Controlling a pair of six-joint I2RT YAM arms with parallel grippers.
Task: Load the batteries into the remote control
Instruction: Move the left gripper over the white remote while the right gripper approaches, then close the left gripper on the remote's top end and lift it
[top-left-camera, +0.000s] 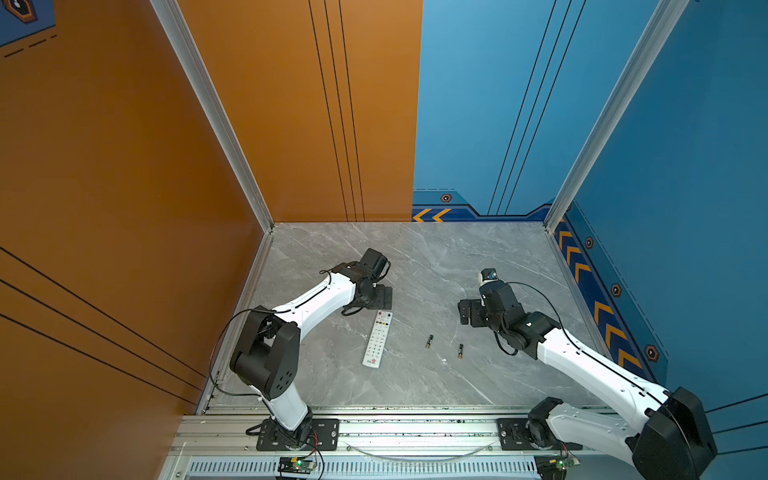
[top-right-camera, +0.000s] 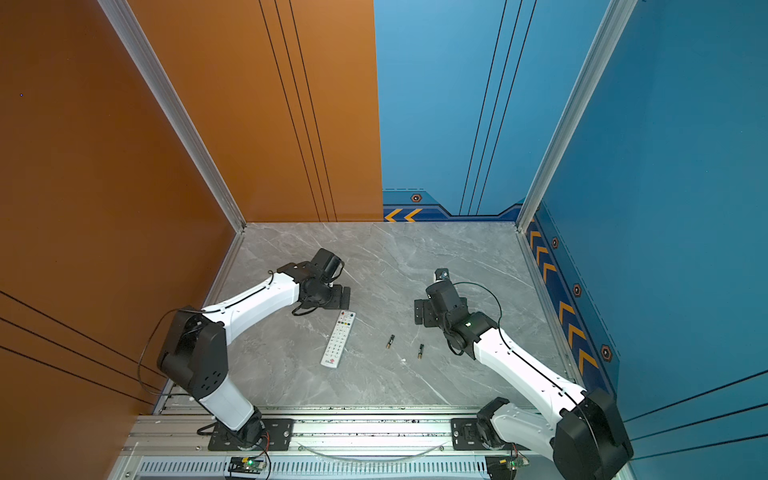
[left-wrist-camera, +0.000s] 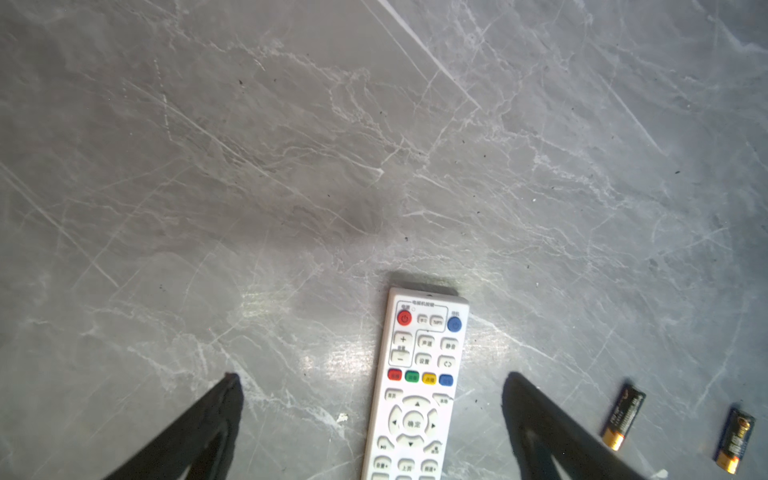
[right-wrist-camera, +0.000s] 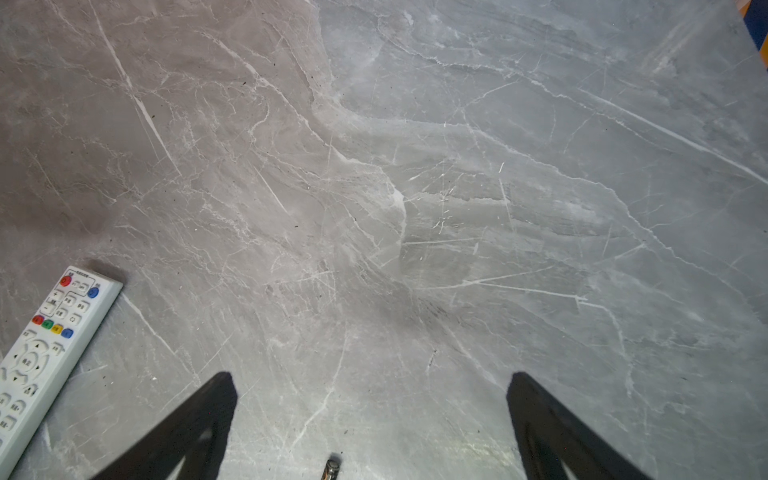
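Nothing loaded yet. Remote (top-left-camera: 377, 338) lies buttons up, mid desk (top-left-camera: 419, 257). Batteries (top-left-camera: 429, 341) (top-left-camera: 460, 351) loose near it, toward right edge. Left gripper (left-wrist-camera: 372, 376), right gripper (right-wrist-camera: 370, 374) spread wide, empty.

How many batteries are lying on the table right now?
2. One small dark gold-ended battery lies on the grey marble table right of the long white remote control; the second battery lies farther right, apart from it. None appears hidden.
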